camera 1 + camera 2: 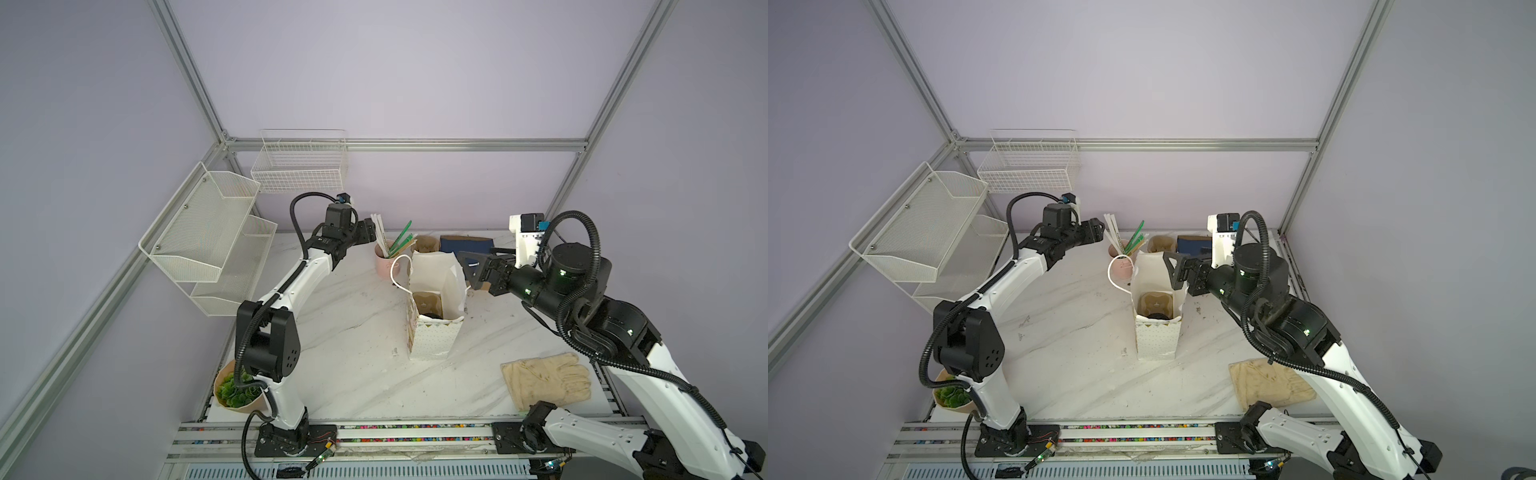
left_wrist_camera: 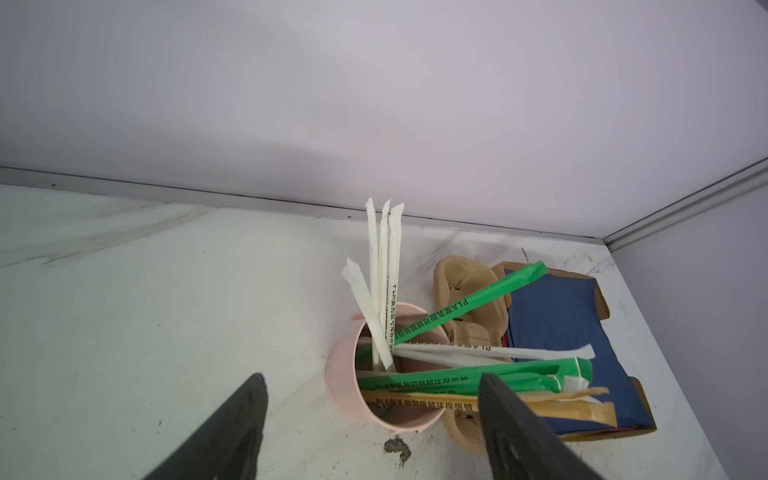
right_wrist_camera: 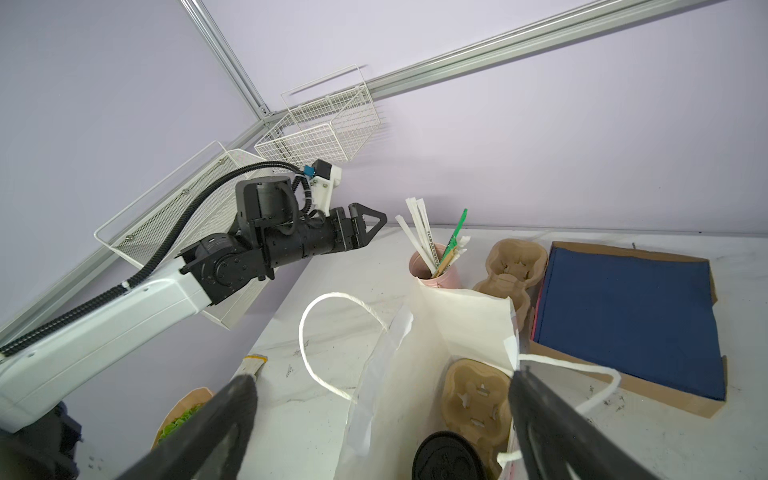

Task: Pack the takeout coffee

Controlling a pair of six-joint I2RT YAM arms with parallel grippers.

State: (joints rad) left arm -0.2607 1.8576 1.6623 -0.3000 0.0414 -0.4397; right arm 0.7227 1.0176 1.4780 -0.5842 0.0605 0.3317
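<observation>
The marble table [image 1: 353, 340] spreads under both my arms. The white paper bag [image 1: 436, 345] stands upright in the middle with its mouth open. My right gripper [image 3: 382, 372] hangs at the bag's far right edge, fingers spread wide, holding nothing. My left gripper [image 2: 371, 378] hovers to the left of the pink mug [image 2: 340, 386], far and left of the bag. Its fingers are apart and the straws [image 2: 469, 302] show between them; I cannot tell if they touch. Inside the bag lies a tan cup tray [image 3: 469, 395]. The coffee cup [image 3: 446, 457] sits at its near end, with only its black lid showing.
</observation>
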